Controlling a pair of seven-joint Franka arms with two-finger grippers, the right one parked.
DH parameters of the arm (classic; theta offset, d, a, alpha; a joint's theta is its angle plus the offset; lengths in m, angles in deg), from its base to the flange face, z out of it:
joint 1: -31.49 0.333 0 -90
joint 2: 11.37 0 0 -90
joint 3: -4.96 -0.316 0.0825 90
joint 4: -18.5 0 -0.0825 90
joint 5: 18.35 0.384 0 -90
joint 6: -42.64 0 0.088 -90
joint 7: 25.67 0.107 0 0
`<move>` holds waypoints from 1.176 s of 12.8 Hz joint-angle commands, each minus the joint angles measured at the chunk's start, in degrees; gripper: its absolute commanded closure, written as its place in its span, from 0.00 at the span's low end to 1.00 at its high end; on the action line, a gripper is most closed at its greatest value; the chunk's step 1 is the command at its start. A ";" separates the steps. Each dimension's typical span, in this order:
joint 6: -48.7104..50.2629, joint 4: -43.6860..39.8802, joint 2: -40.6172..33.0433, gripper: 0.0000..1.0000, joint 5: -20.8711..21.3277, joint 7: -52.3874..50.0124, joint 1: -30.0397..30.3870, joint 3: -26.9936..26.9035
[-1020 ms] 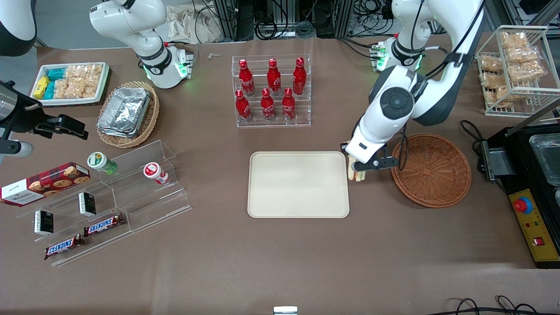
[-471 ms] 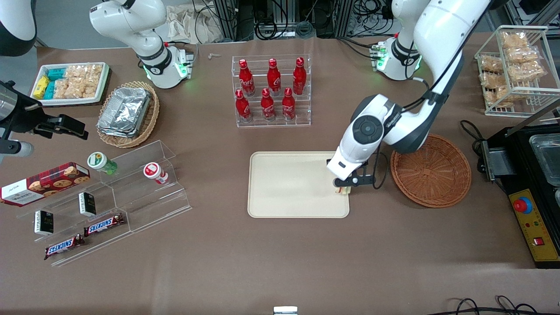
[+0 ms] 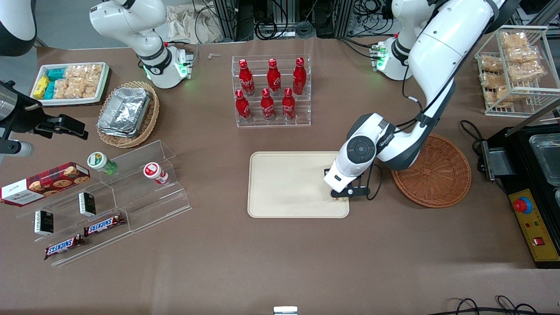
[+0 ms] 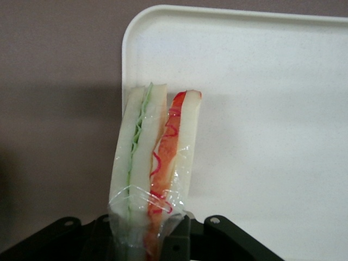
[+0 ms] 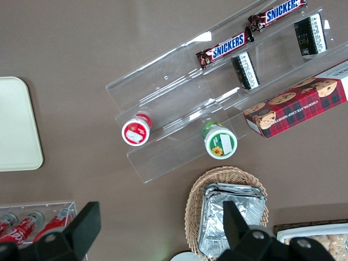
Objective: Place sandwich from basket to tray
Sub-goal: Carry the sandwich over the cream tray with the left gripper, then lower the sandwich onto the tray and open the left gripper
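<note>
1. The gripper (image 3: pixel 342 195) grasps the small white-bread sandwich (image 4: pixel 155 163) over a corner of the big cream tray (image 3: pixel 288 183).
2. The round brown wicker basket (image 3: pixel 437 175) sits nearby, empty.
3. Next, it should probably lower and let go.

One sandwich (image 4: pixel 155 163), one tray (image 3: pixel 284 183), two wicker baskets (image 3: pixel 431 170) (one holding foil containers), six red bottles (image 3: pixel 267 105).

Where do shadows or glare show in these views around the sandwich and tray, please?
Left wrist view: the sandwich, shut in the gripper, has glossy wrap glinting, and a dark shadow falls on the table beside the tray. Front view: the arm casts a soft shadow on the tray; the basket is evenly lit.
</note>
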State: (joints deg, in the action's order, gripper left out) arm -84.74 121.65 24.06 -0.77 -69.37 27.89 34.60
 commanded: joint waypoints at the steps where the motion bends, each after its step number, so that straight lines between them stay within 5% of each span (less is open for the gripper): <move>1: 0.11 -1.72 1.66 1.00 2.02 -1.57 0.08 1.21; 7: 0.11 -1.63 2.89 0.98 5.28 -1.13 -0.18 1.65; 8: 0.11 -1.72 2.98 0.81 5.28 -1.13 -0.18 1.65; 10: 0.11 -1.81 3.15 0.25 5.28 -1.13 -0.18 1.74; 11: 0.03 -1.81 3.15 0.08 5.28 -1.13 -0.18 1.65; 12: -0.24 -1.81 3.15 0.01 5.28 -1.48 -0.18 1.74; 15: -0.15 -1.98 2.54 0.01 5.19 -1.74 -0.18 2.17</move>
State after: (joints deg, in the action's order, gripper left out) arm -84.94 121.17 26.14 2.96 -69.37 27.78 35.87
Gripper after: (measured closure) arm 0.194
